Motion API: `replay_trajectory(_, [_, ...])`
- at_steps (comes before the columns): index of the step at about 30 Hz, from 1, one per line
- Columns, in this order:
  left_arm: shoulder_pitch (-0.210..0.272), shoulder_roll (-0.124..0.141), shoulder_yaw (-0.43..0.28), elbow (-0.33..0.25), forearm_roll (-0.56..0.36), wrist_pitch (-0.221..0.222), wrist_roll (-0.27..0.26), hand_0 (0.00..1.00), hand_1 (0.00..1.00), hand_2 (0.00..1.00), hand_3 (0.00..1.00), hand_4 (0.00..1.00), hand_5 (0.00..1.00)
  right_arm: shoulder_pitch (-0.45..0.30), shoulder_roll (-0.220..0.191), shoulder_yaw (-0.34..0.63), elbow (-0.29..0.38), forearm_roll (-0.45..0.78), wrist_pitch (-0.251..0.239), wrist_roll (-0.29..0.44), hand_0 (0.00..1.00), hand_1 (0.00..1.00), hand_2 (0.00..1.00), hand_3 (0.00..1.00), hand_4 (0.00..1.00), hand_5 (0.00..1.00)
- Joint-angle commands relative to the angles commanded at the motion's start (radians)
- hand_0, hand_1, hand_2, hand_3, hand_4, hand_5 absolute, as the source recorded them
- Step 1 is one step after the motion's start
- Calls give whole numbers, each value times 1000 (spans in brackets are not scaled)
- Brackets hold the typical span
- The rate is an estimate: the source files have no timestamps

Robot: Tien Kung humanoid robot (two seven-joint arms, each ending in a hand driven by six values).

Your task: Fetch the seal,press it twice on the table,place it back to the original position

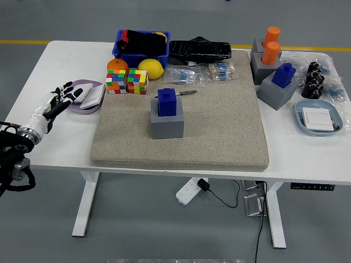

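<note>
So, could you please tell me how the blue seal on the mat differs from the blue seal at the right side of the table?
The blue seal on the mat sits in a grey base in the middle of the beige mat; the blue seal at the right sits in a grey base off the mat, on the white table. The right one stands beside two orange cylinders; the mat one stands alone, with a pen behind it. Both are blue blocks in grey holders, untouched.
</note>
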Motion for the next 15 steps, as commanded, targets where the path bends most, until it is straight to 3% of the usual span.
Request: replay_trajectory(15, [-10,-5,5,-7,-3,2,3,998,978,989,998,957,735,13,-2,-5,-9,8,1,0,781,673,675,672,819,587])
